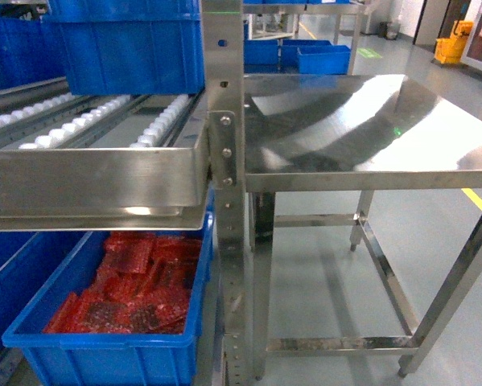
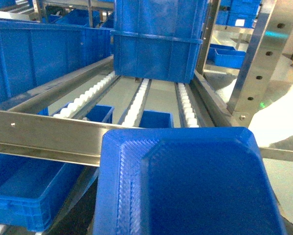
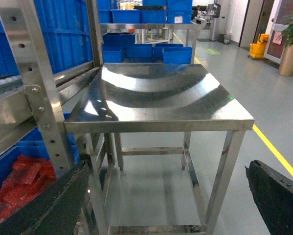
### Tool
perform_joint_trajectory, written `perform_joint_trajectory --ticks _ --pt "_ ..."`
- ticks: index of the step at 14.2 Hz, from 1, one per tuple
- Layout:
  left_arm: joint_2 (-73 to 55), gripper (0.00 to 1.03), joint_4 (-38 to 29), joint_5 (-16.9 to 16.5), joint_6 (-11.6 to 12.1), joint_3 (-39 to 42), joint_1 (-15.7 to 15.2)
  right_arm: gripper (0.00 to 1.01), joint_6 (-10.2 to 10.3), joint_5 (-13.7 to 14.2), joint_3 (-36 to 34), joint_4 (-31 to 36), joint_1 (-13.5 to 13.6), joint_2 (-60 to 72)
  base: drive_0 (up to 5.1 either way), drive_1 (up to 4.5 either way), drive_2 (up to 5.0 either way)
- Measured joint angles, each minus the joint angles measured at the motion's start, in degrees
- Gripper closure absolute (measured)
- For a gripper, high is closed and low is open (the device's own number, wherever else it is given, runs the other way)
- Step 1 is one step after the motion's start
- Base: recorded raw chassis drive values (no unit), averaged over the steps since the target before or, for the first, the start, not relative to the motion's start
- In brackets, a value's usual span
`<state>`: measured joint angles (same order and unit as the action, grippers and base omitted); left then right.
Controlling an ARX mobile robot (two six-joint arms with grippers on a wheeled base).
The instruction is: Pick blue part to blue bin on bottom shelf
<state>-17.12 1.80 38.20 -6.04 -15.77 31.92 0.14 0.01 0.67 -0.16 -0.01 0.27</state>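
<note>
Carry step. The left gripper is most likely holding the blue part; the blue part point(image 2: 190, 183) fills its wrist view above the blue bin point(image 2: 24, 188) on the bottom shelf. Right gripper point(image 3: 166, 203) apart, empty. Next: lower into the bin.

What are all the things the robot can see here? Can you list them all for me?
Red bubble-wrap packets: a pile, red, inside a blue plastic crate low on the left under the rack.
Stainless-steel roller shelf: one, silver with white rollers, upper left.
Big blue plastic crates on the rollers: at least two, blue, at the back of the roller shelf.
Stainless-steel table: one, shiny silver, right of the rack.
Smaller blue bins: several, blue, on a metal rack behind the table.
Yellow mop bucket: one, yellow, far right corner.
Ribbed blue plastic part: one, blue, right in front of the left wrist camera.
Right gripper: two black fingers, spread apart, holding nothing.
</note>
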Motion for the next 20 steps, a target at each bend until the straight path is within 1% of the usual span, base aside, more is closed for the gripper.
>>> perform_joint_trajectory --ticks 20 --pt "0.00 0.60 -0.09 0.02 0.00 0.00 0.02 0.03 0.00 0.02 0.00 -0.04 0.00 0.00 -5.0 2.42 2.4"
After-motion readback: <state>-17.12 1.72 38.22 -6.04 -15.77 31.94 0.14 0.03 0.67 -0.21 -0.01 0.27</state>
